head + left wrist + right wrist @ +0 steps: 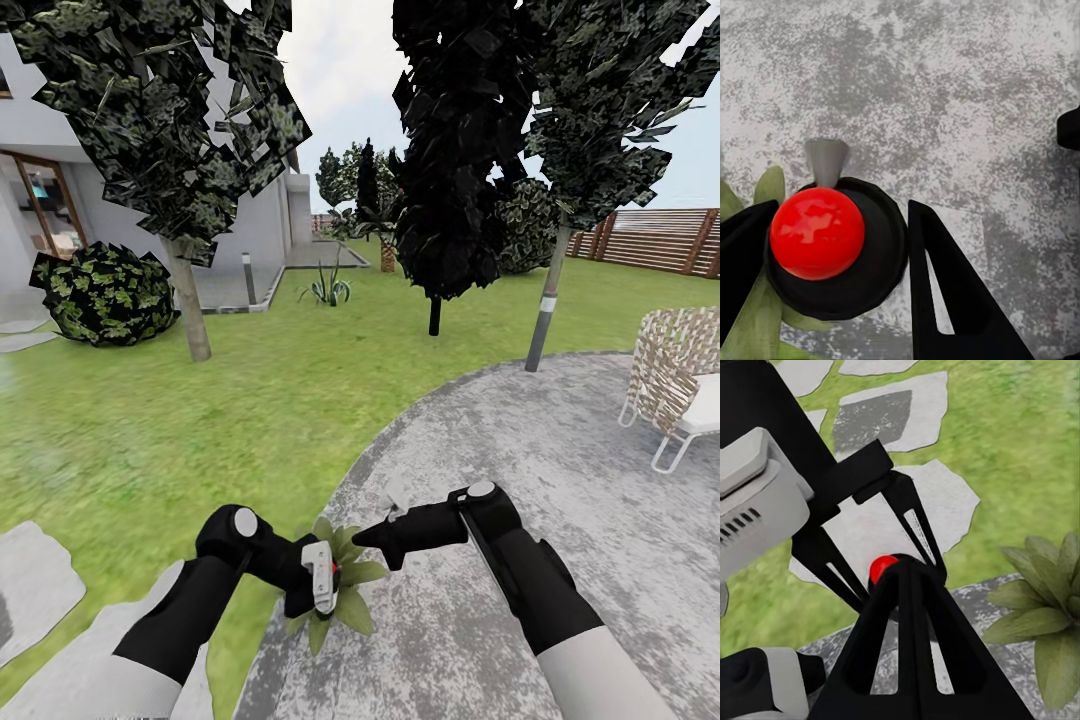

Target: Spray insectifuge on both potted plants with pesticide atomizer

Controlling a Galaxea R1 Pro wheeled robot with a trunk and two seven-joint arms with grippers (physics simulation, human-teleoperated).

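My left gripper (325, 588) is shut on the pesticide atomizer (832, 251). From above, its head is a round black cap with a red knob and a grey nozzle, sitting between the two black fingers (937, 285). In the head view the red knob (337, 571) hangs right over a potted plant (350, 602), a low rosette of broad green leaves at the patio's edge. My right gripper (366, 537) is shut and empty. Its joined tip (907, 568) sits some way off from the red knob (880, 568). The same potted plant (1042, 615) lies just beside both grippers.
The grey paved patio (520, 450) spreads ahead and right, with a woven chair (680, 385) on it. Lawn lies to the left with stepping stones (35, 590). Tree trunks (195, 315) (434, 315) (545, 320), a bush (105, 295) and a slat fence (650, 240) stand farther off.
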